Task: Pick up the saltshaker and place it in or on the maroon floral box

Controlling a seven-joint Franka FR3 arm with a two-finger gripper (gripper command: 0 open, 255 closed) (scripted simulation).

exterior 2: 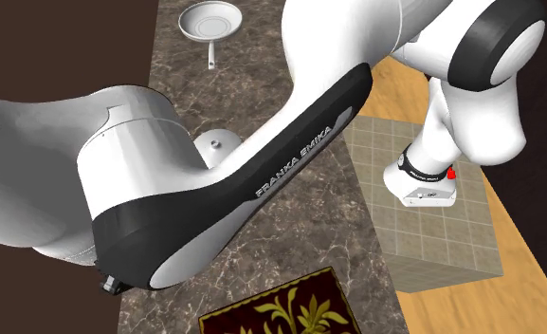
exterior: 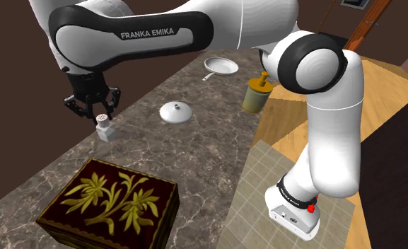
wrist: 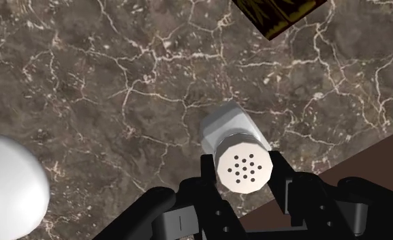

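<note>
1. Saltshaker (wrist: 227, 126): stands upright on the dark marbled countertop (exterior: 195, 152), at the shoulder view's left. It is close to the counter edge by the brown wall and apart from the box.
2. Handling (judged): small, light, rigid. The sides look smooth, so probably slippery. The footprint is narrow, so a sideways nudge could tip it. Best hold is across the flat sides of the body just under the cap, not on the round cap itself.
3. Look: pale white blocky body with rounded shoulders, and a round cream cap dotted with dark holes.
4. Gripper (exterior: 94, 111): directly above the shaker and closed in on its cap. The black fingers (wrist: 208, 178) flank the cap, one on each side. The cap looks clamped, so the claw is not empty.
5. Maroon floral box (exterior: 110, 205): closed, with gold leaves on the lid, lying nearer the camera than the shaker. Its flat top looks an easy landing spot.
6. Further right: white lid (exterior: 175, 112), white pan (exterior: 221, 67) and a mustard jug (exterior: 257, 95), all well apart from the shaker.
</note>
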